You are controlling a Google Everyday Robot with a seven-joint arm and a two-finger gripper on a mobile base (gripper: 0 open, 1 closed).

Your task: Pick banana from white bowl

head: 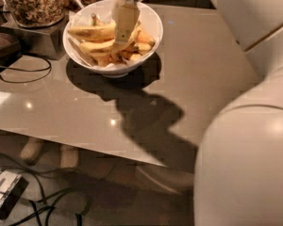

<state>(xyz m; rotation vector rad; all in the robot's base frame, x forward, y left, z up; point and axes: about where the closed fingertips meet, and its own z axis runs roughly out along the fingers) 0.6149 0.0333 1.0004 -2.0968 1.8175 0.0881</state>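
Note:
The white bowl (151, 20) stands at the back left of the grey table. It holds several bananas. The long yellow banana (90, 32) with brown speckles lies across the left half of the bowl, on top of the shorter orange-tinted ones (132, 50). My gripper (124, 28) hangs straight down from the top edge of the view into the middle of the bowl. It sits just right of the long banana's end and hides part of the fruit behind it.
A glass jar of brown granola (32, 4) stands on a metal stand (30, 37) left of the bowl. A black cable (23, 74) loops on the table at the left. My pale arm casing (247, 159) fills the right foreground. Cables (47, 206) lie on the floor below the table's front edge.

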